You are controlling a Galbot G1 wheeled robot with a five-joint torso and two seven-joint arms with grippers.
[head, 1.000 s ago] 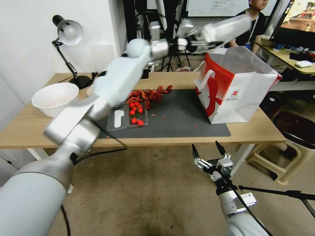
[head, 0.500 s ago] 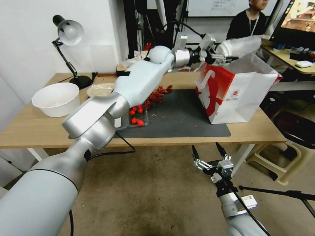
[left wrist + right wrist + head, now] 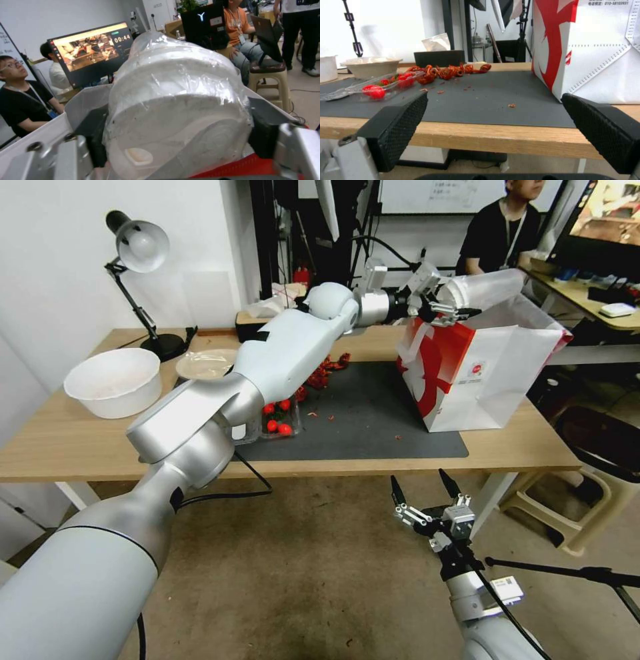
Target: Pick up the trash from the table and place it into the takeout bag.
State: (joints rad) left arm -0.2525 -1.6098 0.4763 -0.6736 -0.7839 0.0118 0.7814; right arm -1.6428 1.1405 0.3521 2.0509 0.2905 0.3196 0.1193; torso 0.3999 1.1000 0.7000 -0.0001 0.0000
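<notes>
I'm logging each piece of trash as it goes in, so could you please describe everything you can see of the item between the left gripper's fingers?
The left gripper is letting go of a white bowl wrapped in clear, crinkled plastic film. It lies tilted on its side, its base toward the wrist camera, black finger pads at both flanks. It hangs over the open mouth of the red-and-white takeout bag, above the bag's rim.

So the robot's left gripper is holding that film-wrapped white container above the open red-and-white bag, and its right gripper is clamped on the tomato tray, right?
Not quite. The right gripper holds nothing: the right wrist view shows its fingers spread open in front of the table edge, away from the tomato tray. The left gripper is letting go of the wrapped container over the bag.
</notes>
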